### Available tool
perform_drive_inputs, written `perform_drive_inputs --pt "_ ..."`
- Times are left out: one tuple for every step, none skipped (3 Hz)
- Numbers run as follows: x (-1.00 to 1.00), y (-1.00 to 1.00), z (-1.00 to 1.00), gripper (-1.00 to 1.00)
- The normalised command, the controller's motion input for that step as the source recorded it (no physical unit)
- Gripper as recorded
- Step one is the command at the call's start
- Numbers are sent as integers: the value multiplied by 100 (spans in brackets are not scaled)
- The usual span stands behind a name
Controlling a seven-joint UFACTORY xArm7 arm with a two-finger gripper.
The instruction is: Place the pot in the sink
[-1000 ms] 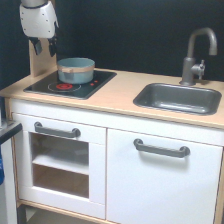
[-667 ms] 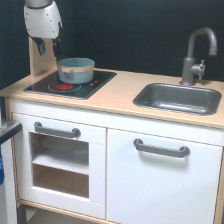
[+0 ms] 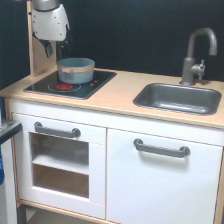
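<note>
Though perhaps open, end effector (image 3: 54, 50) above pot (image 3: 76, 70)

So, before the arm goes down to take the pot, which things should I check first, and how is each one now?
1. Pot upright on the stovetop: ok.
2. Pot lidless, rim free to grasp: ok.
3. Gripper above the pot, behind its left edge in the exterior view: not ok, not centred.
4. Gripper open: cannot tell, fingers dark against the background.
5. Sink empty: ok.
6. Faucet stands behind the sink, path over the countertop free: ok.
</note>
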Motion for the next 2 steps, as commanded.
perform_drive_inputs --pt "10 43 -86 100" --pt "5 28 -88 100"
